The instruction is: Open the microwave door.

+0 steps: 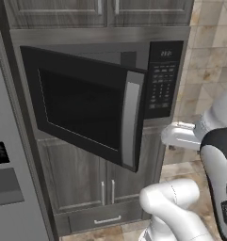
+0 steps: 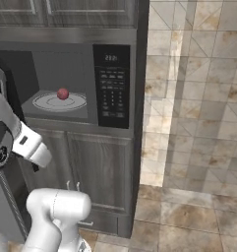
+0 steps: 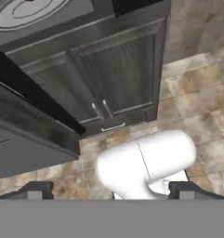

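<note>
Beyond the swung-out microwave door (image 1: 86,106), right view reveals a red ball (image 2: 63,93); gripper (image 3: 108,191) spread apart.

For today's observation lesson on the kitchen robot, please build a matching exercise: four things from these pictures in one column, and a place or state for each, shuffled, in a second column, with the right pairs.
Things:
1. microwave door
2. red ball
3. keypad panel
4. cabinet doors

Place or state:
A. on the glass turntable inside the microwave
B. swung open, silver handle at its free edge
C. shut, below the microwave
D. right of the cavity, under a small display

Pairs: 1-B, 2-A, 3-D, 4-C
</note>
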